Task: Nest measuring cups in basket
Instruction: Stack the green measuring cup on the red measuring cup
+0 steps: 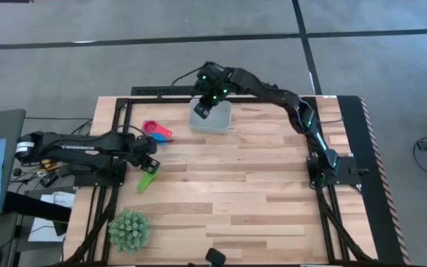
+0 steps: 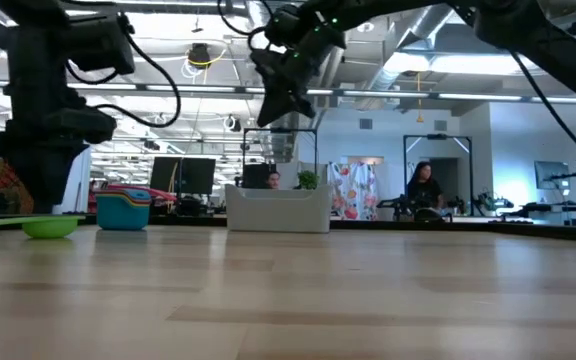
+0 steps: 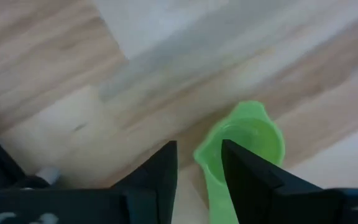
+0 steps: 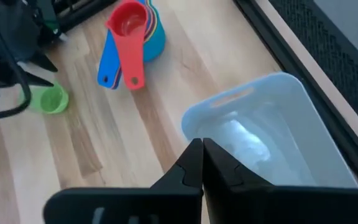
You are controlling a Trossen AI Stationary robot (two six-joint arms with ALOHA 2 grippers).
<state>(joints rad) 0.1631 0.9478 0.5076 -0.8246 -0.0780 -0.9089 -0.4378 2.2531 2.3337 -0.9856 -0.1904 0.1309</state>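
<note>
While left claw (image 3: 199,169) stands parted astride green cup's handle (image 3: 217,194), closed right claw (image 4: 201,163) above basket (image 4: 272,112)

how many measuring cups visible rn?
At least 4: green plastic cup below the left gripper; coral-red, blue and teal cups stacked beside the basket. Others may be hidden.

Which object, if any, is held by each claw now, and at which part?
Nothing is held. The left claw stands open beside the green cup lying on the table. The right claw is shut and empty above the basket.
</note>
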